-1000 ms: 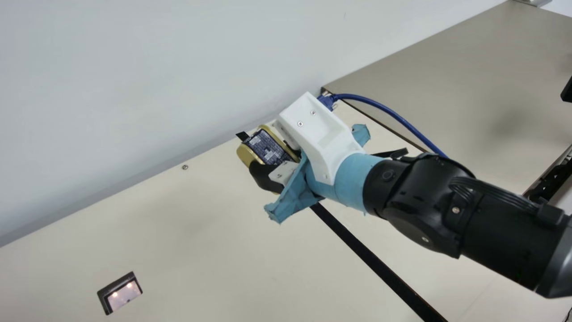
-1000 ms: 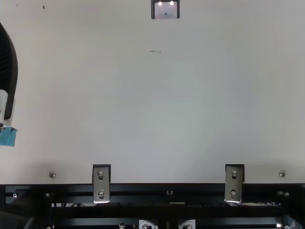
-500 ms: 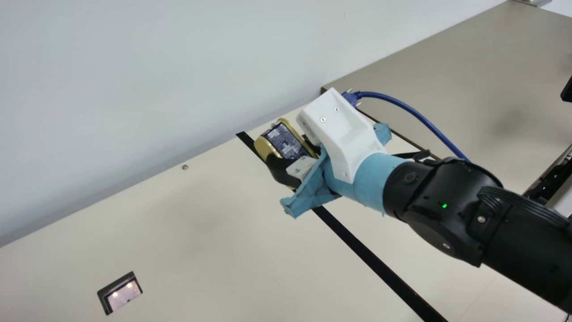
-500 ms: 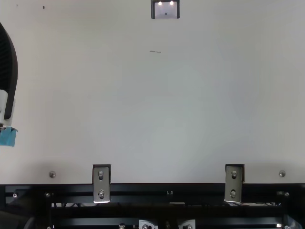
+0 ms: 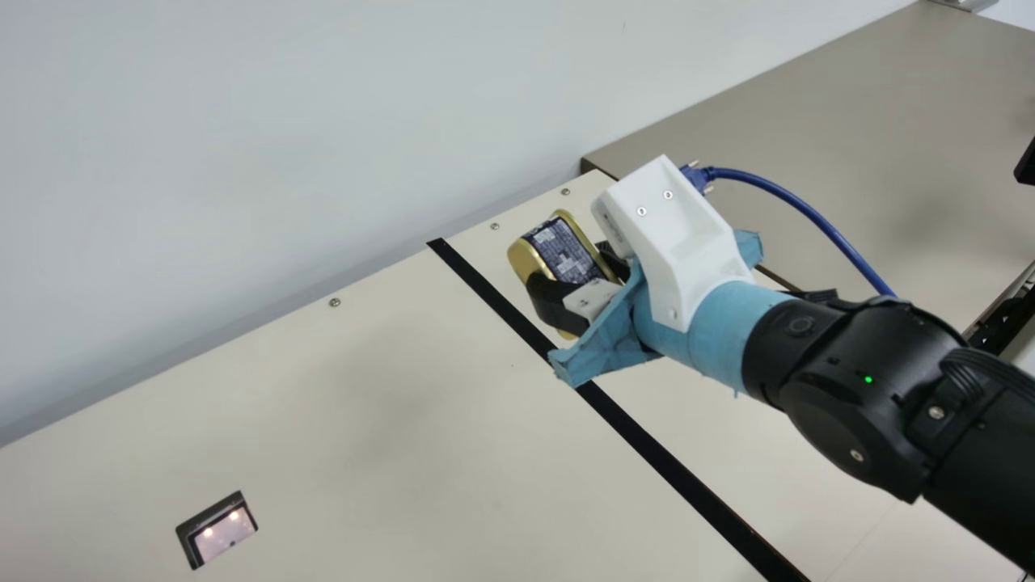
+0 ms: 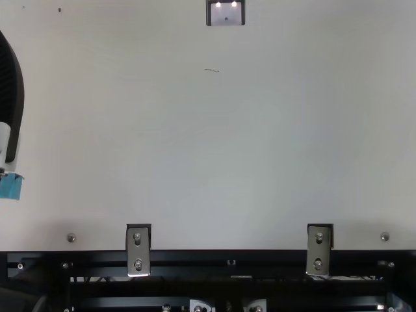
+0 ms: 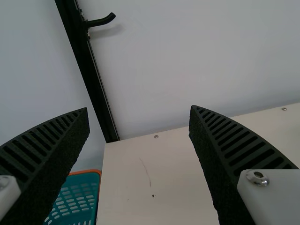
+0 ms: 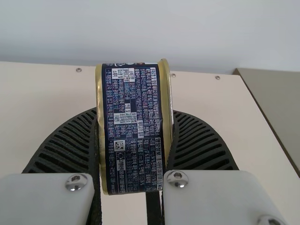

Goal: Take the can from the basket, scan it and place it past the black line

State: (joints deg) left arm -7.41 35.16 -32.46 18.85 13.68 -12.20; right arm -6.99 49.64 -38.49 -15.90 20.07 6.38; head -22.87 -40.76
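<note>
The can, clasped aloft in the jaws of the right gripper, has moved from over the black line to beyond it, so lowering and release look next. The left gripper's jaws gape wide.

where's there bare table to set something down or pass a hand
Main view: the cream table is bare between the scanner window and the black line. Top view: bare from that window down to the metal brackets, save a small dark mark. Crowded: beside the line's far end, where the right gripper holds the can.
</note>
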